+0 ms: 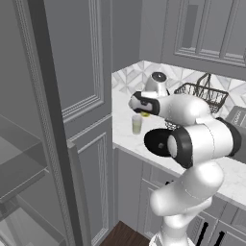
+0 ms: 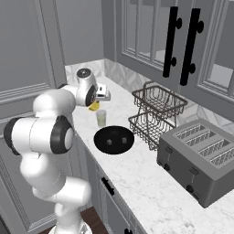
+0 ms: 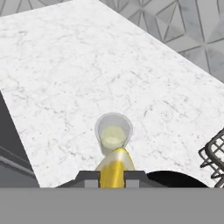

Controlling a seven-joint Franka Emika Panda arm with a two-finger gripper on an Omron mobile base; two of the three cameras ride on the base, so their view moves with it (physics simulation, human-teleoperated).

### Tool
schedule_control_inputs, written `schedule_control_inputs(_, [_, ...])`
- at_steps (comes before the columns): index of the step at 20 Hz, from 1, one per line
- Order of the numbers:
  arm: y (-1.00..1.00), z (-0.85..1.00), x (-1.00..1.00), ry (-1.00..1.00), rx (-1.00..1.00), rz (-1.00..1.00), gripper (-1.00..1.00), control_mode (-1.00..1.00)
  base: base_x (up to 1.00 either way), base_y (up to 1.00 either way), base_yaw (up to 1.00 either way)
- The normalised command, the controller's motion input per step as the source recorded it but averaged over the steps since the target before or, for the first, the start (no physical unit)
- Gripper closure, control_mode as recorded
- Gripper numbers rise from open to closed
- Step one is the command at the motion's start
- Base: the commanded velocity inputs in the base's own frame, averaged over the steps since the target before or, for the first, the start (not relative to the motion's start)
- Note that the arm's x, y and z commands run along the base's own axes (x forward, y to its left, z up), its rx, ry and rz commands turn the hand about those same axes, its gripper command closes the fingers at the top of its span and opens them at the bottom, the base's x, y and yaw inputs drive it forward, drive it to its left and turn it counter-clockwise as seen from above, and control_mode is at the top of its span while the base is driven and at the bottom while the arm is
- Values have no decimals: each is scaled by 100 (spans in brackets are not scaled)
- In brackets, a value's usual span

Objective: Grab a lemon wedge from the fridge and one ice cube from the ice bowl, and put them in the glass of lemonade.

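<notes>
Jaws: the gripper [image 3: 113,175] is clamped on the lemon wedge [image 3: 114,168], whose pointed yellow tip sticks out between the two dark tips in the hand view.
Position: the gripper hangs to one side of the glass of lemonade [image 3: 113,138] on the marble surface [image 3: 65,78]; in the hand view the wedge's tip overlaps the near rim of the glass.
Lemon wedge from the sides: a yellow spot under the gripper [image 2: 97,98], up and to the left of the glass of lemonade [image 2: 101,118] in the right base view; in the left base view, up and to the right of the glass of lemonade [image 1: 137,124].
Glass contents: pale yellow-green liquid, nothing else visible inside.
Ice bowl: the ice bowl [image 2: 114,139] sits just beside the glass, nearer the robot; two small grey ice cubes lie in it.
Step, as judged: the wedge is still to be brought over the glass; the ice cube is not yet fetched.
Risk: the glass mouth is narrow, so a release slightly off centre could bounce the wedge off the rim onto the surface or into the bowl.
Risk: lowering further could knock the light tumbler over and spill it.
</notes>
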Motion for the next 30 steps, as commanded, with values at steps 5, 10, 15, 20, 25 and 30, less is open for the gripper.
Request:
schedule_control_inputs(5, [-7,0,39,2,0,3,100,-100,0,0,0])
schedule_control_inputs(10, [-11,0,38,0,0,9,100,-100,0,0,0])
schedule_control_inputs(15, [0,0,16,0,0,5,100,-100,0,0,0])
schedule_control_inputs(20, [2,0,0,0,0,0,100,-100,0,0,0])
schedule_control_inputs(25, [0,-6,14,0,0,0,100,-100,0,0,0])
schedule_control_inputs(30, [-5,0,16,3,0,9,100,-100,0,0,0])
